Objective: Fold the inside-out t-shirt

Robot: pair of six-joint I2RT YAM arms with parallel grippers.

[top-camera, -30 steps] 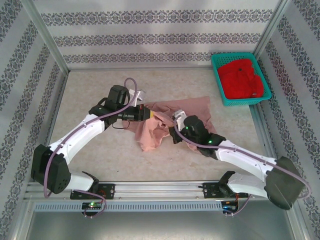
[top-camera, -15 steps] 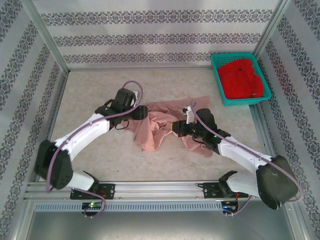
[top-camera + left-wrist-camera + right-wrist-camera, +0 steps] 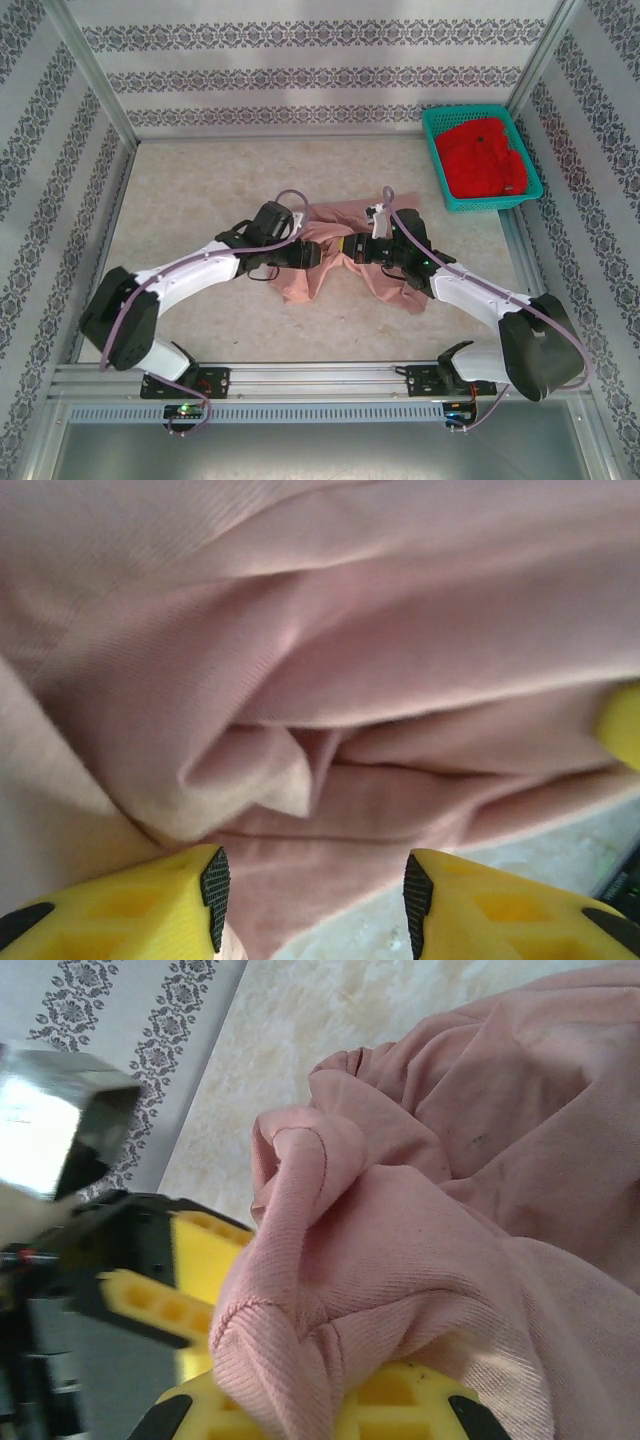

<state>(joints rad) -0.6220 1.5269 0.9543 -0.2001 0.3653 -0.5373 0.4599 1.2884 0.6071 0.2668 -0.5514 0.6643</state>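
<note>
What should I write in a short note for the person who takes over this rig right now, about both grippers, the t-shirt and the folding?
Left gripper: open, jaws apart at the cloth, gripping nothing.
Right gripper: shut on a bunch of the inside-out t-shirt.
Things: the shirt lies crumpled in a heap at mid table, between the two arms. Red garment lies in the teal basket at the far right corner.
Done: no neat fold is visible.
Left: spread the shirt flat, then fold it.
</note>
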